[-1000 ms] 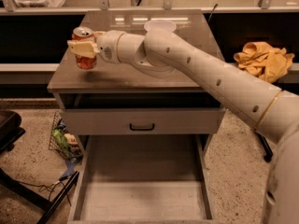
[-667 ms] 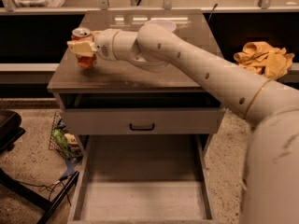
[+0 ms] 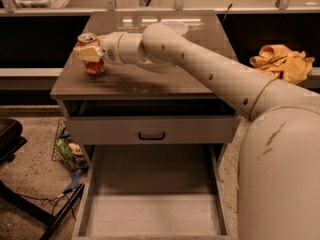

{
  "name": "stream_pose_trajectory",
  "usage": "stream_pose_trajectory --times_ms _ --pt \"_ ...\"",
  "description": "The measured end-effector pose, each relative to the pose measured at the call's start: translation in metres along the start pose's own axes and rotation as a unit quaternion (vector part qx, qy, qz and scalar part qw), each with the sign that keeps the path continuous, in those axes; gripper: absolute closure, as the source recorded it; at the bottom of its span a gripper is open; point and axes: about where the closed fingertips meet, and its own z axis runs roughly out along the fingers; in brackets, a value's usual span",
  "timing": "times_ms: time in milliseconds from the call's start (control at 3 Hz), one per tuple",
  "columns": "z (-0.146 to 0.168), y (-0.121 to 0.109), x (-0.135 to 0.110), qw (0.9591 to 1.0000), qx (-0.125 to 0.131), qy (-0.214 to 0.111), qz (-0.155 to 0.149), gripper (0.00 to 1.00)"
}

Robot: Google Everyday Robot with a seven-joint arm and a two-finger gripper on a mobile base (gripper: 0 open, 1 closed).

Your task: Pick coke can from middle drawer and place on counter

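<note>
The coke can (image 3: 93, 64) is red with a silver top and stands upright at the far left of the counter (image 3: 150, 81). My gripper (image 3: 89, 52) reaches in from the right and its tan fingers (image 3: 86, 49) are opening around the can's upper half. The can's base looks level with the counter top. The middle drawer (image 3: 150, 211) is pulled wide open at the bottom of the view, with its pale floor bare. My arm stretches from the lower right across the counter.
A white bowl (image 3: 175, 28) sits at the back of the counter, partly behind my arm. A drawer with a grey front and black handle (image 3: 151, 135) is slightly open above the middle drawer. A yellow cloth (image 3: 282, 61) lies at right. A wire basket (image 3: 67, 151) and a chair base (image 3: 15, 144) stand on the floor at left.
The can and gripper have moved slightly lower on the counter's left side. My arm's elbow and shoulder have swung closer and fill more of the right side.
</note>
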Motion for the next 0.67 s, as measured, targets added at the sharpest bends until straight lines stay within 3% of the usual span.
stream_pose_trajectory --times_ms 333,667 --pt "0.0031 0.0029 0.0001 1.0 -0.003 0.0 0.0 0.55" --pt "0.005 0.0048 0.0001 1.0 -0.005 0.0 0.0 0.32"
